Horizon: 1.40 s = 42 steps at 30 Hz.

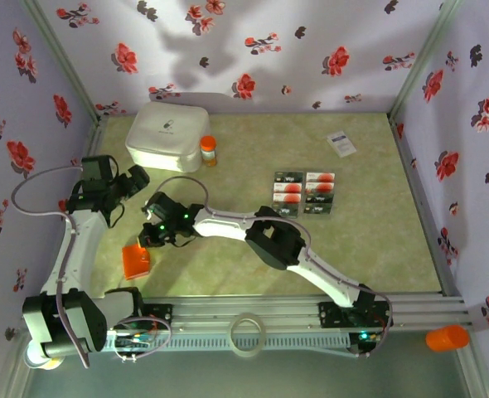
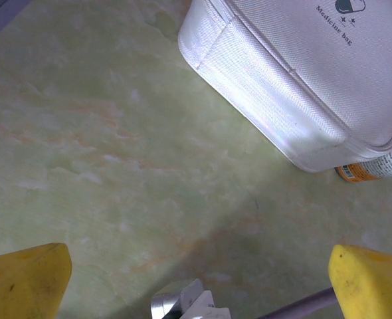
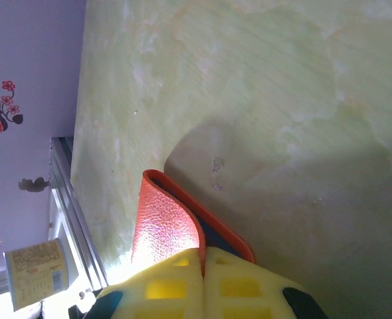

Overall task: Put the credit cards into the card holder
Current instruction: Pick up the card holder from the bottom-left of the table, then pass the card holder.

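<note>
Holder lay nearest, front-L. R gripper was clenched on its flap, prob. to lift it open. L gripper hung released by bag, idle. Cards lay farther R, in rows.

On my right wrist camera the gripped end of the card holder is hidden behind the pressed-together fingers of the right gripper, and its inner panel is just a dark sliver I can't make out. From above, the credit cards are too small to read, as is the print on the white card at the far right. On my left wrist camera the medicine bag is cut by the top and right edges, and the bottle to its right is mostly hidden behind it
</note>
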{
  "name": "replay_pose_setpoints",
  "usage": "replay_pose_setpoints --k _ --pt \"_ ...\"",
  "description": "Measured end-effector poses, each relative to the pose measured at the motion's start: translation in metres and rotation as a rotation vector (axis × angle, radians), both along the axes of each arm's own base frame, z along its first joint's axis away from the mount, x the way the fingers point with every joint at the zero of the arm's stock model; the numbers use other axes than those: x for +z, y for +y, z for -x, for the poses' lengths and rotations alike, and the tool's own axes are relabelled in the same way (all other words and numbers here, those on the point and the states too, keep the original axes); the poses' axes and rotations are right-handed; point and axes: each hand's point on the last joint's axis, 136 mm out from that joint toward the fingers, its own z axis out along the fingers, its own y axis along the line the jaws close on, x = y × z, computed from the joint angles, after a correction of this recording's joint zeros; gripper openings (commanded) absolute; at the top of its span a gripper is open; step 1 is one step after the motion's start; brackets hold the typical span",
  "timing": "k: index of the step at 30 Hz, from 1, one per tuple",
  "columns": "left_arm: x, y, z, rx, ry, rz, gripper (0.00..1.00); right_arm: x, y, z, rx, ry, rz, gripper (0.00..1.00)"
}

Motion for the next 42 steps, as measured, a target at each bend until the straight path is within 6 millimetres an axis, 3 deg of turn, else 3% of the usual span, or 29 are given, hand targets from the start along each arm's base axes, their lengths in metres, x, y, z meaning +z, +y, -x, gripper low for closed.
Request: replay_pose_setpoints --k 4,8,10,17,20,26,30,36,42 --pt "0.002 -0.002 0.0 -0.007 -0.005 0.007 1.0 0.001 -0.008 -0.004 -0.005 0.003 -0.006 0.0" --pt "0.008 -0.007 0.002 -0.029 -0.026 0.029 1.0 0.014 -0.044 -0.006 -0.029 0.016 0.02 0.0" --pt "0.012 -0.013 0.003 -0.05 -0.04 0.052 1.0 0.034 -0.067 -0.013 -0.049 0.006 0.013 0.0" --pt "0.022 -0.045 0.009 -0.15 -0.101 0.18 1.0 0.139 -0.16 -0.059 -0.175 -0.103 -0.113 0.0" --pt "0.026 -0.07 0.011 -0.227 -0.121 0.22 1.0 0.164 -0.2 -0.074 -0.23 -0.143 -0.146 0.0" --pt "0.035 -0.128 0.02 -0.389 -0.185 0.302 1.0 0.171 -0.266 -0.083 -0.317 -0.132 -0.152 0.0" --pt "0.034 -0.164 0.025 -0.471 -0.222 0.372 1.0 0.177 -0.297 -0.078 -0.353 -0.117 -0.168 0.0" --pt "0.025 -0.212 0.029 -0.566 -0.241 0.461 0.97 0.187 -0.322 -0.068 -0.397 -0.082 -0.234 0.0" --pt "0.027 -0.251 0.032 -0.645 -0.292 0.504 0.91 0.182 -0.337 -0.074 -0.468 -0.011 -0.297 0.0"
